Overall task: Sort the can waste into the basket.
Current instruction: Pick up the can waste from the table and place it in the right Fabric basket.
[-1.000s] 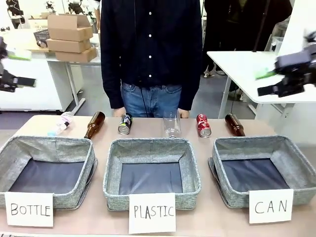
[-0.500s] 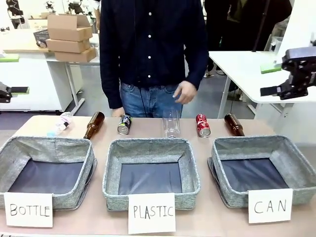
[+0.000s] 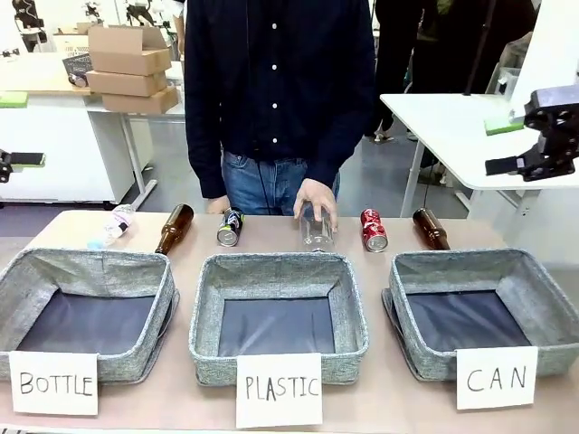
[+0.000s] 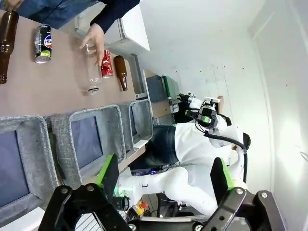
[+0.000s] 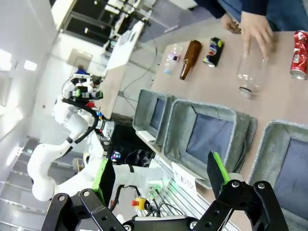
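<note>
Grey CAN basket point(image 3: 457, 258) sits at 4 o'clock on my table point(image 3: 378, 398). Red can point(image 3: 373, 230) lies at 11 o'clock from it, on the tabletop; black can point(image 3: 230, 227) lies at 11 o'clock from the PLASTIC basket point(image 3: 276, 262). A person's hand point(image 3: 316, 201) rests on the clear bottle point(image 3: 315, 233) between the cans. My left gripper point(image 4: 163, 168) and right gripper point(image 5: 160, 168) hang raised, jaws spread wide around air.

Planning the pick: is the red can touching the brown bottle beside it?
Apart. The front view shows bare table between the red can and the brown bottle.
</note>
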{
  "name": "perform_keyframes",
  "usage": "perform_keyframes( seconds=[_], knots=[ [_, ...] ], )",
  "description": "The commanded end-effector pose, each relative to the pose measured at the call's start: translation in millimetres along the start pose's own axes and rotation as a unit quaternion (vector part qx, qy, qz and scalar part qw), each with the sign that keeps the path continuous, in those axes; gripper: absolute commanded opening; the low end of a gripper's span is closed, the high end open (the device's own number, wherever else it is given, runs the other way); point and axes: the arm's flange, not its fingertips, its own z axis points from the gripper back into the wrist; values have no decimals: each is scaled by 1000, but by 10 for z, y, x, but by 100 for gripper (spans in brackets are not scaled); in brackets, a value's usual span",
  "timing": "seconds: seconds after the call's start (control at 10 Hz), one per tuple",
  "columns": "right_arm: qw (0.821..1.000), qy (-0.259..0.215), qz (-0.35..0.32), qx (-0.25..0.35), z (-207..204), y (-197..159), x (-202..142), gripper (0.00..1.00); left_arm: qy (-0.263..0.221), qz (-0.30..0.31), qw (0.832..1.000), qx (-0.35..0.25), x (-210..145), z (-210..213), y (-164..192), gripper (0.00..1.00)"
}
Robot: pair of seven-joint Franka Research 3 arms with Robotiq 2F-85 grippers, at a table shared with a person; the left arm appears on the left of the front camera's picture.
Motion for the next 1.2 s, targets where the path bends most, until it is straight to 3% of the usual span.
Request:
perform_keyframes(
  seconds=[0.0, 0.4, 0.5, 0.6, 0.8, 1.1],
  knots=[
    [1000, -4, 15, 11, -38, -12, 41, 100, -2, -12, 1000, -14, 16, -40, 19, 100],
    [1000, -4, 15, 11, -38, -12, 41, 100, 0, 0, 1000, -1, 5, -24, 14, 100],
    [1000, -4, 15, 11, -38, -12, 41, 100, -11, -5, 999, 51, 165, -186, -24, 100],
    [1000, -4, 15, 11, -38, -12, 41, 100, 19, -3, 996, 86, 348, -362, -25, 100],
    [1000, -4, 15, 11, -38, -12, 41, 100, 3, -3, 983, 183, 706, -774, 52, 100],
    [1000, -4, 15, 11, -38, -12, 41, 100, 3, 22, 976, 218, 931, -1031, 170, 100]
  ],
)
